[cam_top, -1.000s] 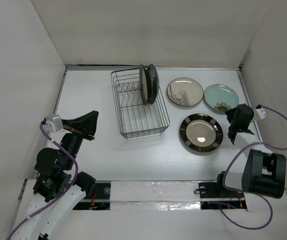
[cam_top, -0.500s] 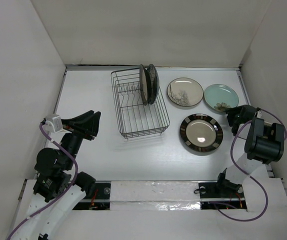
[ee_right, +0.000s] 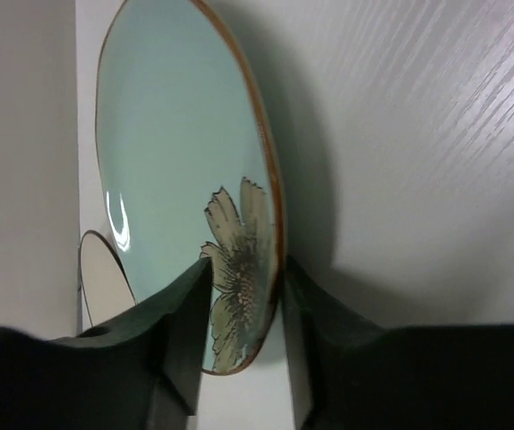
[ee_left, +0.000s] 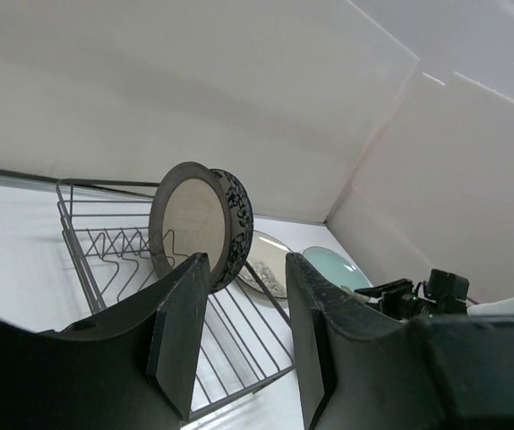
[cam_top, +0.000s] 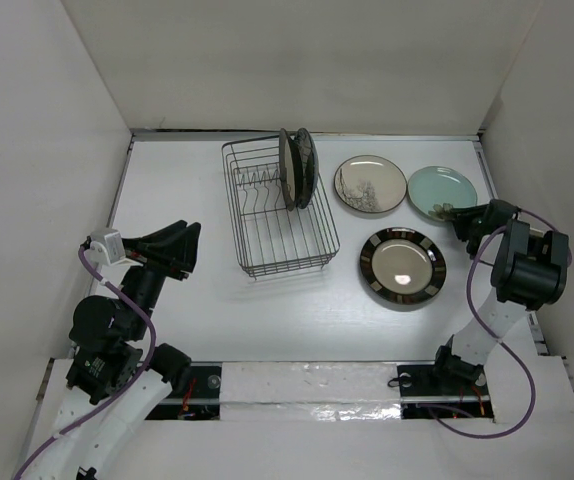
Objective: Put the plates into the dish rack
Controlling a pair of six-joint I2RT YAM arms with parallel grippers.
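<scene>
Right tool (ee_right: 244, 271), now at rim of pale green plate (cam_top: 439, 190), parted astride it; left tool (ee_left: 246, 262) parted.

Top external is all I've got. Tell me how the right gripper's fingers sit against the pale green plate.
Observer: In the right wrist view the right gripper is open. Its fingers straddle the pale green plate at the flower print, one over the face and one outside the edge.
Operator: Now check the left gripper.
Observer: The left wrist view shows the left gripper open, nothing between its fingers, aimed at the dish rack.
Operator: Name the plates facing it.
Observer: The beige plate with brown rim stands upright in front, face toward that camera. The black-white patterned plate stands just behind it.
</scene>
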